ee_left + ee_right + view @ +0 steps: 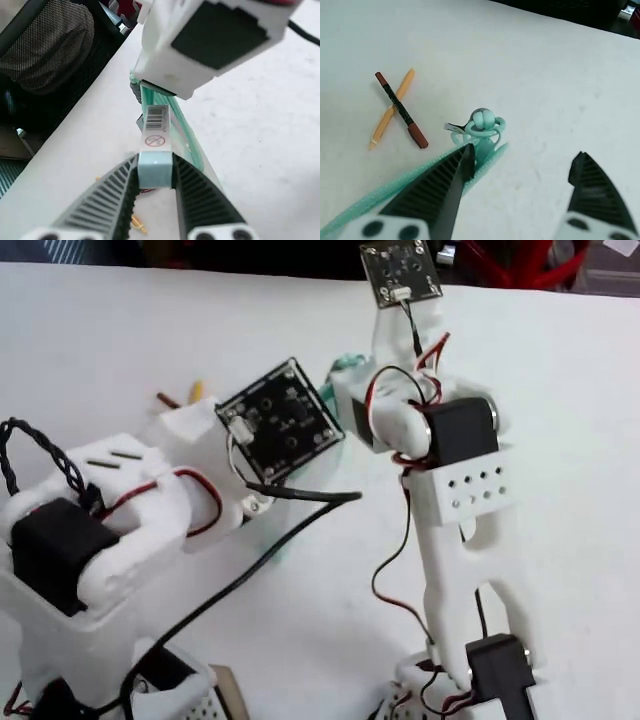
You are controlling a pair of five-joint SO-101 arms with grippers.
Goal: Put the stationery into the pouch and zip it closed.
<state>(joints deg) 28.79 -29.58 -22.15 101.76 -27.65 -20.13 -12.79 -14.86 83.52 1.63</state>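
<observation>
Left gripper [155, 169] clamps a barcode-labelled pale block [156, 142]; right gripper [525, 152] gapes over the pouch [490, 154].

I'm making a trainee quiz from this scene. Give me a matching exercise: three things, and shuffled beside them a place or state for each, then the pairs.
1. pale blue block
2. orange pen
3. right pincer

A. open, by the teal pouch
B. clamped in the left pincer
C. on the table, crossing the brown pen

Pairs: 1-B, 2-C, 3-A
</observation>
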